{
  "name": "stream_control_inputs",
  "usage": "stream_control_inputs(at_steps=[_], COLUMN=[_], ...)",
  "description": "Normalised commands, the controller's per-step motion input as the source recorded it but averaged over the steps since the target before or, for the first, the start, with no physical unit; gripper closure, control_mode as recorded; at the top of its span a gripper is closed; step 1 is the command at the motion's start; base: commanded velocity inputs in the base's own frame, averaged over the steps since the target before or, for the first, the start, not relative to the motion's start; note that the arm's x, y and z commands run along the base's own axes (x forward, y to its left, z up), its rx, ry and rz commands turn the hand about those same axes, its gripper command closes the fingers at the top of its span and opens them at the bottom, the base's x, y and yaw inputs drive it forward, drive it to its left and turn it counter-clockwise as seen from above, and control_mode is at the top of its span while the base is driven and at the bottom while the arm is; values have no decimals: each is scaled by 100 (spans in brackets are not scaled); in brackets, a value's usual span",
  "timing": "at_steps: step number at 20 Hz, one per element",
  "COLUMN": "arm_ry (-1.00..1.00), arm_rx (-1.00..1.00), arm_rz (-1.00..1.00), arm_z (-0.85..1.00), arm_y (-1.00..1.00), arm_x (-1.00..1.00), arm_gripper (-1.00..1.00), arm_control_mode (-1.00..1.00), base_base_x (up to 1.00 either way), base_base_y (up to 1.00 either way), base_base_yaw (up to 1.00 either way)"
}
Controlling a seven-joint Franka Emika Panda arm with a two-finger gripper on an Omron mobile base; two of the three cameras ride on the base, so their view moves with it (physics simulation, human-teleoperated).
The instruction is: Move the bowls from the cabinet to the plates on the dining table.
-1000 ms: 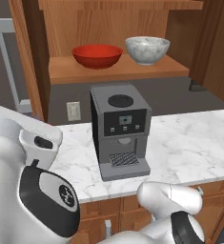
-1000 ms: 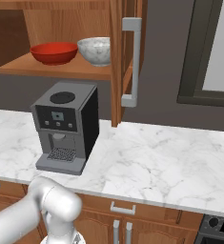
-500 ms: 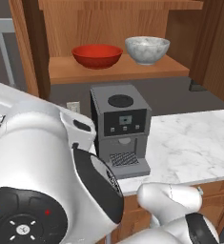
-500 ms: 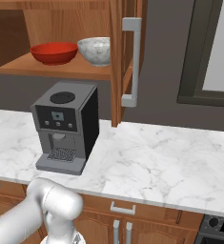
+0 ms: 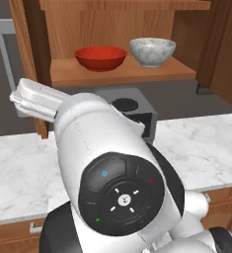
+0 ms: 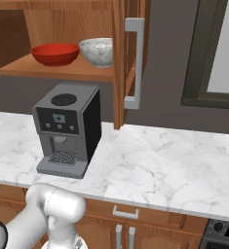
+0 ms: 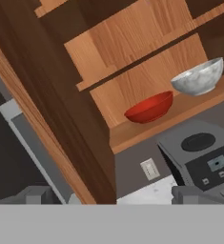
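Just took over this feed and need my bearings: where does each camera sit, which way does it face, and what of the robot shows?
Left base view: behind-left, facing the open cabinet; the white arm blocks the coffee machine.
Right base view: behind-right, over the counter; arm at lower left.
Hand view: tilted up at the shelf; the open gripper at bottom.
All share the red bowl and marbled bowl.

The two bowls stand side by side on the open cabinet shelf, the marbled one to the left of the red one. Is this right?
Not quite. In the left base view the red bowl is on the left and the marbled bowl on the right, side by side on the open cabinet shelf.
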Motion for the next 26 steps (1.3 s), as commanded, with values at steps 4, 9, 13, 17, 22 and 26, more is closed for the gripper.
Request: stream_control_inputs(at_steps=[4, 9, 13, 17, 22, 26], arm_ry=[10, 12, 13, 13, 15, 16], arm_rx=[-2, 0, 0, 0, -2, -1], arm_rz=[9, 7, 6, 6, 5, 4], arm_z=[-4, 0, 2, 3, 0, 0], arm_y=[-35, -34, -33, -33, -36, -38], arm_x=[-5, -1, 2, 3, 2, 7], arm_gripper=[-100, -100, -100, -100, -100, -100], arm_control_mode=[-100, -100, -100, -100, -100, -100], base_base_x=[0, 0, 0, 0, 0, 0], base_base_y=[0, 0, 0, 0, 0, 0], base_base_yaw=[0, 0, 0, 0, 0, 0])
